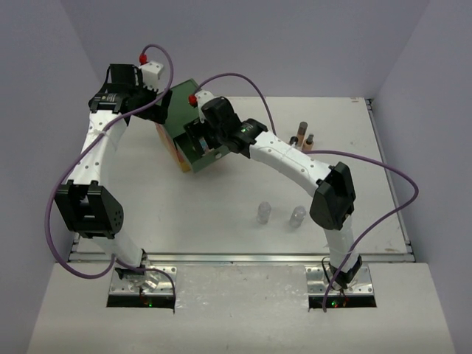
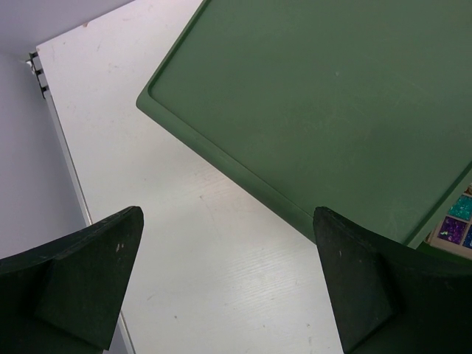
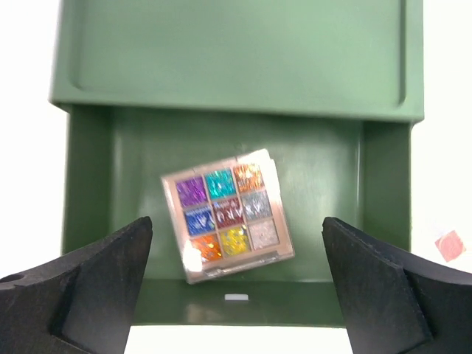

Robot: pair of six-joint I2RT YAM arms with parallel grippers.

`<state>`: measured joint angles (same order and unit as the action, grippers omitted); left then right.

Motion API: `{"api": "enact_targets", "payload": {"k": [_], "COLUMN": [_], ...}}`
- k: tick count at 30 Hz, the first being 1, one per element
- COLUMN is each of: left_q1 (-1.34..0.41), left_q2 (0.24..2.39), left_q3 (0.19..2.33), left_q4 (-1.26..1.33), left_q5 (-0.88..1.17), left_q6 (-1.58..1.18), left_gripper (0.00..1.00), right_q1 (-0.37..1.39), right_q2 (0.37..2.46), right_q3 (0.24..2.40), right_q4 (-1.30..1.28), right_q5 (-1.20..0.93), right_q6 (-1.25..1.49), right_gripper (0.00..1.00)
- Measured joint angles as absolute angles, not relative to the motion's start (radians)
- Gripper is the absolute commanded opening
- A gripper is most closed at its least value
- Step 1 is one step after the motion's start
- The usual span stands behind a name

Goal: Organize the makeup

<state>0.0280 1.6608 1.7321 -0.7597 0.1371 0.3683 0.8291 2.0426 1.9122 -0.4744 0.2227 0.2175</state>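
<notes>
Multicoloured nine-pan palette (image 3: 227, 215), slightly tilted

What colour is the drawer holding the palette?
Green; the drawer shows best in the right wrist view.

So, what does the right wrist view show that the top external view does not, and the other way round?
Only the right wrist view: the whole multicoloured palette lying tilted in the open green drawer. Only the top external view: two clear bottles on the table, slim dark-capped tubes standing farther back, and both arms. Both: the green top of the drawer chest and the open right gripper above it.
</notes>
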Motion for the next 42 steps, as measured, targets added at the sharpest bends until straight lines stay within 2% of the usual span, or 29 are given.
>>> {"api": "enact_targets", "payload": {"k": [6,11,14,18,22,29,42], "left_q1": [0.028,0.028,0.028,0.028,0.028,0.028,0.028], "left_q2": [1.664,1.665,1.664,1.665,1.665,1.664,1.664], "left_q3": [1.732,1.732,1.727,1.720,1.720,1.708,1.661], "left_q4": [-0.760,-0.760,-0.759,-0.760,-0.759,-0.758,-0.735], "left_q5": [0.138,0.138,0.139,0.139,0.139,0.133,0.134], "left_q6": [0.369,0.369,0.374,0.380,0.384,0.390,0.387], "left_gripper": [0.98,0.98,0.98,0.98,0.99,0.99,0.99], "right_q1": [0.828,0.784,0.668,0.402,0.277,0.316,0.314], "right_q2": [2.026,1.908,1.779,1.703,1.793,2.034,2.291], "right_q3": [1.982,1.966,1.898,1.877,1.946,1.975,1.935], "right_q4": [-0.473,-0.493,-0.494,-0.492,-0.559,-0.657,-0.689], "right_q5": [0.151,-0.013,-0.176,-0.356,-0.386,-0.309,-0.160], "right_q6": [0.145,0.001,-0.043,-0.063,-0.109,-0.192,-0.255], "right_gripper": [0.99,0.99,0.99,0.99,0.99,0.99,0.99]}}
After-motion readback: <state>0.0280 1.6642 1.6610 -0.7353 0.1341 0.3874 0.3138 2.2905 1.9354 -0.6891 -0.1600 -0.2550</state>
